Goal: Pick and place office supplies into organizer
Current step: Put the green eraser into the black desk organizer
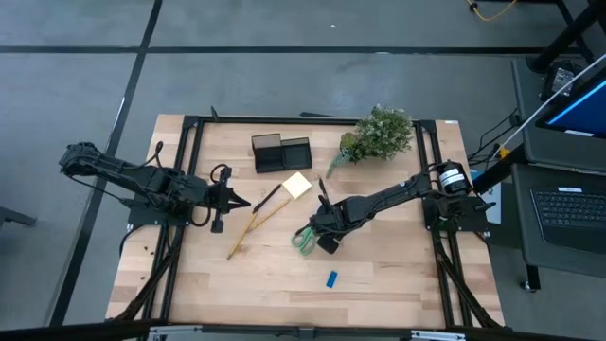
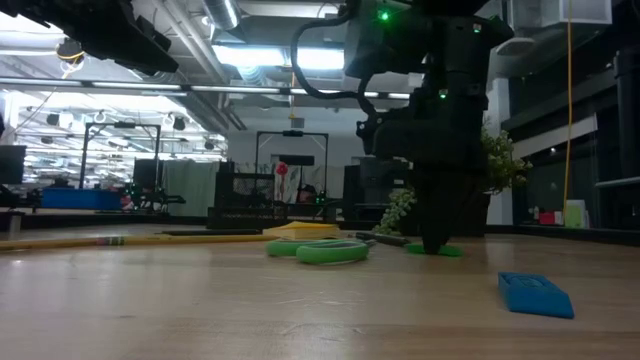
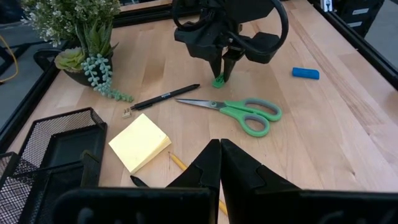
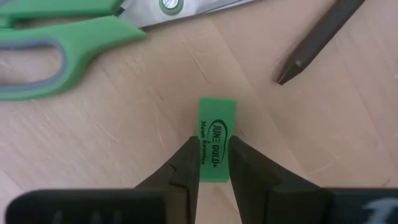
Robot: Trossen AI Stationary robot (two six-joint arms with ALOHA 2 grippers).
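The small green eraser point(image 4: 216, 139) lies flat on the wooden table point(image 1: 398, 275), near the table's middle, and the right gripper point(image 4: 211, 163) has its two fingers pressed against the eraser's long sides, grasping it while it rests on the wood (printed lettering shows on its top face). In the left wrist view the same eraser point(image 3: 218, 81) sits at the tips of the right gripper point(image 3: 224, 70), which points straight down at the table.

Just beside the eraser lie the green-handled scissors point(image 3: 239, 111), closed, blades pointing toward the black pen point(image 3: 165, 97). The yellow sticky-note pad point(image 3: 139, 142) lies near the pen, between it and the black mesh organizer point(image 1: 281, 152), which stands toward the table's far edge. A wooden pencil point(image 1: 258, 225) lies slanted beside the pad. The small blue eraser point(image 1: 331, 278) sits well apart from the others, toward the near edge.

The left gripper point(image 3: 220, 163) hangs over the left part of the table with its fingers clenched together, grasping nothing. A potted green plant point(image 1: 379, 134) stands near the organizer at the far edge
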